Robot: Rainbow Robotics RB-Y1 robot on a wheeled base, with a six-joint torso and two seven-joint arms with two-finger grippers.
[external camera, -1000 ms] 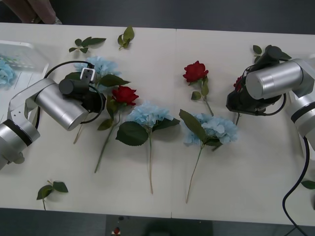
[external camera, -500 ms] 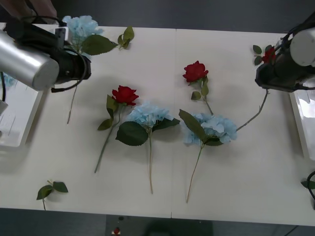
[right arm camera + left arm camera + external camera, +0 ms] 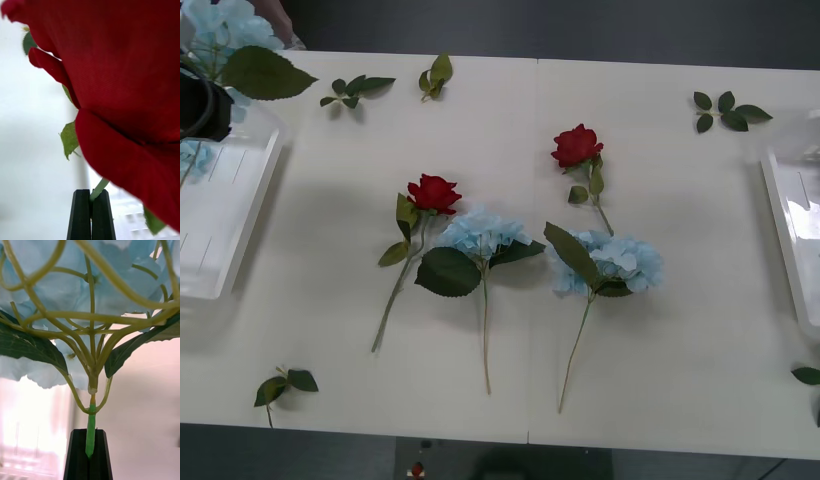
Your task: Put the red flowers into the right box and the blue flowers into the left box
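My left gripper [image 3: 89, 433] is shut on the green stem of a blue flower [image 3: 75, 288]. This flower [image 3: 220, 28] hangs at the far left corner above the left box [image 3: 220, 230], where another blue flower [image 3: 190, 155] lies. Shut on the thin stem of a red flower [image 3: 123, 75], my right gripper [image 3: 90, 193] has the white floor of the right box [image 3: 131, 221] showing behind it. On the table lie two red flowers [image 3: 433, 192] [image 3: 577, 146] and two blue flowers [image 3: 480, 232] [image 3: 612, 262]. The right box [image 3: 792, 230] sits at the right edge.
Loose green leaf sprigs lie at the back left [image 3: 355, 88], the back middle [image 3: 435, 74], the back right [image 3: 726, 108], the front left [image 3: 285, 385] and the front right edge [image 3: 808, 375]. The table's front edge runs along the bottom.
Both arms have swung outward, away from the table's middle. The left carried its blue flower up to the far left corner over the left box. The right carried its rose off past the right edge.
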